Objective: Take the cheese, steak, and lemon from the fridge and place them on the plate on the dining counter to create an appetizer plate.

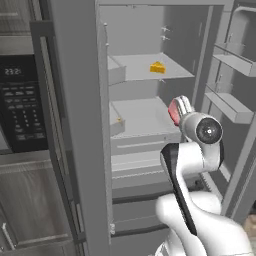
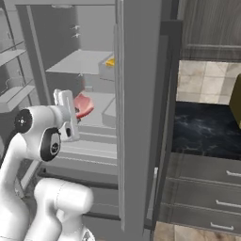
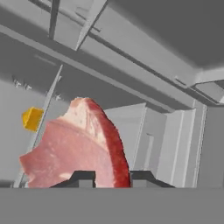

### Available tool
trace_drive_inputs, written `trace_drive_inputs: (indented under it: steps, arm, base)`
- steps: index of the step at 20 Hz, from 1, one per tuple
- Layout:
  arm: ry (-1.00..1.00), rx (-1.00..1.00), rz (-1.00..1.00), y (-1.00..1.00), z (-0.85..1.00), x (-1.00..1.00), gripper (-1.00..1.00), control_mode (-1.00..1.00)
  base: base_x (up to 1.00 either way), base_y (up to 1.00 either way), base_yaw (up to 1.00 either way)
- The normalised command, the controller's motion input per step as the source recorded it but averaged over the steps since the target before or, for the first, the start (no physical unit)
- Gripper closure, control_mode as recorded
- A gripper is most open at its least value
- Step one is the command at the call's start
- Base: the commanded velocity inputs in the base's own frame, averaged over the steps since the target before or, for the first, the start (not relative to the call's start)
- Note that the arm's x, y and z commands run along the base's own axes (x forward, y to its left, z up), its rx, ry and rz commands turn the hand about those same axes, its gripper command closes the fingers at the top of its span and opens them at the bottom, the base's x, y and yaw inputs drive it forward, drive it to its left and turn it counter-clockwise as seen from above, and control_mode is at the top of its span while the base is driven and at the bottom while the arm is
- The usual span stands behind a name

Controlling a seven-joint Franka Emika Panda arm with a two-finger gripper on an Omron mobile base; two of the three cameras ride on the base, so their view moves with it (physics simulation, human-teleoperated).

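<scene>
- Gripper (image 3: pixel 111 176) pinched on the steak (image 3: pixel 76 146); both tips press its lower edge, slab stands on edge btwn them.
- In left base view the steak (image 1: pixel 174 111) shows as a red sliver at the front of the hand, in the air at the front edge of the fridge's (image 1: pixel 150 35) middle shelf, not resting on it.
- Right base view: steak (image 2: pixel 83 105) held beside the white hand, in front of the open fridge (image 2: pixel 141 70).
- Cheese (image 1: pixel 157 67) sits on the upper shelf, toward its right rear part, well apart from the steak; hand view shows it (image 3: pixel 32 118) as a yellow block left of the meat.
- Small yellow bit at the left edge of the middle shelf, too small to id.
- Fridge doors open, door bins at right in left base view.
- Black microwave (image 1: pixel 20 100) left of the fridge.
- Dark marble counter (image 2: pixel 207 129) right of the fridge in right base view.
</scene>
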Motion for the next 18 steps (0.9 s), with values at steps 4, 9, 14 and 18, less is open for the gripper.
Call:
trace_drive_inputs:
  steps: [4,9,14,18]
  arm:
    - [0.00,0.00,0.00,0.00,0.00,0.00,1.00,1.00]
    - [0.00,0.00,0.00,0.00,0.00,0.00,1.00,1.00]
    - [0.00,0.00,0.00,0.00,0.00,0.00,1.00,1.00]
    - [0.00,0.00,0.00,0.00,0.00,0.00,1.00,1.00]
  base:
    - [-1.00,-0.14,-0.04]
    - [-1.00,-0.08,-0.07]
    - [-1.00,0.00,-0.11]
    - [-1.00,0.01,-0.16]
